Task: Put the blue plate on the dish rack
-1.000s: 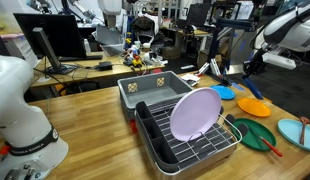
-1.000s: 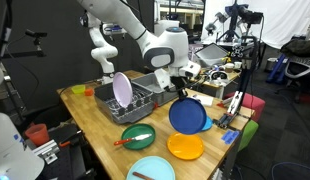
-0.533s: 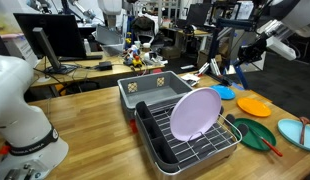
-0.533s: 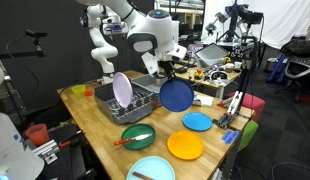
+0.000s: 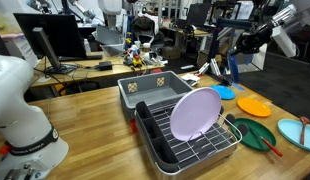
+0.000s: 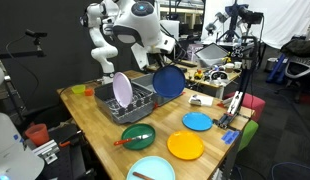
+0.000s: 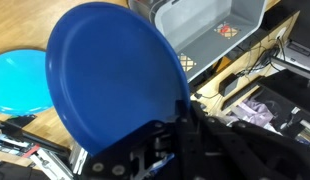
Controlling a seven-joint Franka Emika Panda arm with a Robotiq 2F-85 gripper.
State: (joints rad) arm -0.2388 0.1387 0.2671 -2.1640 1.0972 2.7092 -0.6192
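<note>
Lavender plate (image 6: 122,88) upright in dish rack (image 6: 140,104); blue plate (image 6: 168,81) aloft beside.

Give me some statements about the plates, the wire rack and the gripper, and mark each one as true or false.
1. The gripper holds the deep-blue round plastic plate in the air, off the table. True.
2. The silver wire dish rack has no plate in it. False: a lavender round plate stands on edge in it.
3. The orange round plate lies flat on the wooden table. True.
4. The pale sky-blue plate stands in the rack. False: it lies on the table beside the orange plate.
</note>
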